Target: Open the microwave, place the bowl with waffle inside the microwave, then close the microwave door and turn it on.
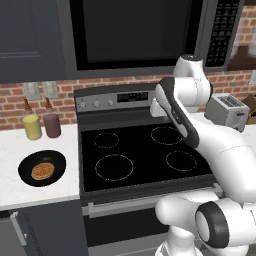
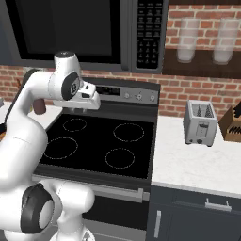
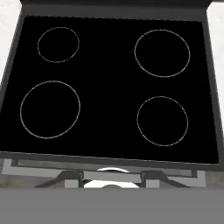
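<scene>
The microwave (image 1: 140,35) hangs above the stove. The microwave door (image 1: 132,30) is closed, and the black button panel (image 2: 149,33) is on its right. On the white counter left of the stove sits the black bowl (image 1: 42,168), with the waffle (image 1: 42,172) at its centre. My gripper (image 2: 80,107) hovers by the front edge of the cooktop, well below the microwave and far right of the bowl. In the hand view the gripper (image 3: 112,177) points down at the burners, its finger tips apart with nothing between them.
The black stove top (image 1: 140,155) with several burner rings lies under my hand. A yellow bottle (image 1: 32,125) and a dark red bottle (image 1: 51,122) stand behind the bowl. A silver toaster (image 2: 200,122) and a knife block (image 2: 233,123) are on the right counter.
</scene>
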